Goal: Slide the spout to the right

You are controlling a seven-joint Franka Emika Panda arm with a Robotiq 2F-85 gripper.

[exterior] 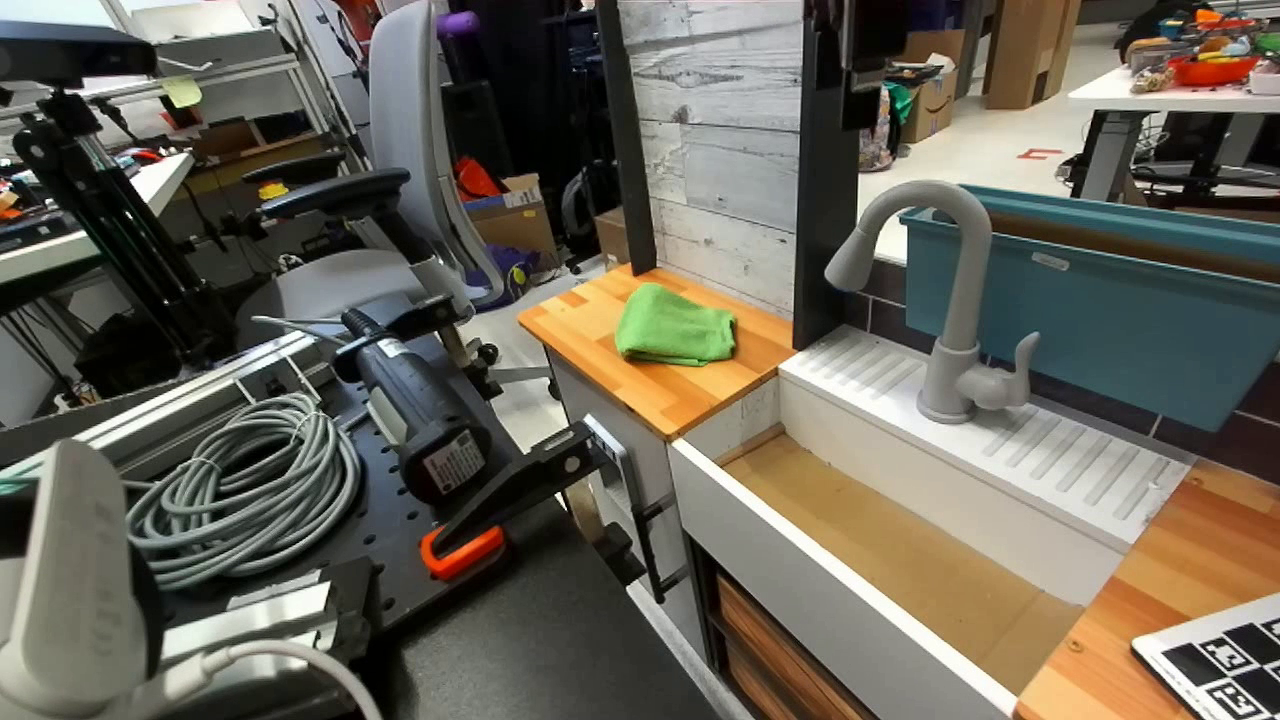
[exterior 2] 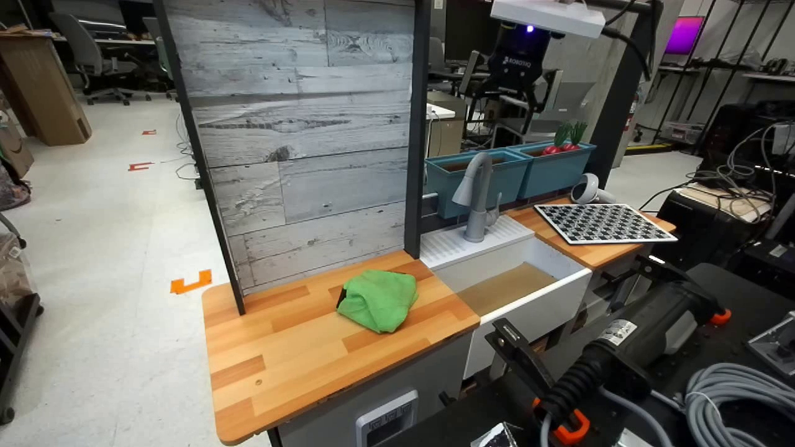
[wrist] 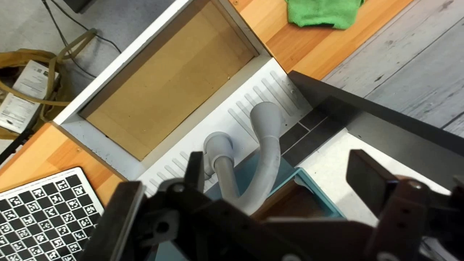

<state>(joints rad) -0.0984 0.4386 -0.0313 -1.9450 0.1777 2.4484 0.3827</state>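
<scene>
The spout is the matte grey faucet's arched neck, in both exterior views [exterior: 972, 265] [exterior 2: 482, 180] and the wrist view [wrist: 268, 159]. Its nozzle points toward the drainboard end beside the dark post, over the ridged white ledge. The small side lever [exterior: 1020, 370] stands at the base. My gripper [wrist: 281, 170] is open and empty; in the wrist view its fingers are wide apart, with the spout showing below and between them. In an exterior view the gripper [exterior 2: 509, 108] hangs above the faucet, apart from it. The top of the arch is partly hidden by the gripper in the wrist view.
A white sink [exterior: 840, 590] lies in front of the faucet. Teal planters [exterior 2: 528, 167] stand behind it. A dark post [exterior 2: 417, 124] and grey wood panel [exterior 2: 298, 136] rise beside it. A green cloth [exterior 2: 379, 301] and a checkered board [exterior 2: 605, 223] lie on the wooden counters.
</scene>
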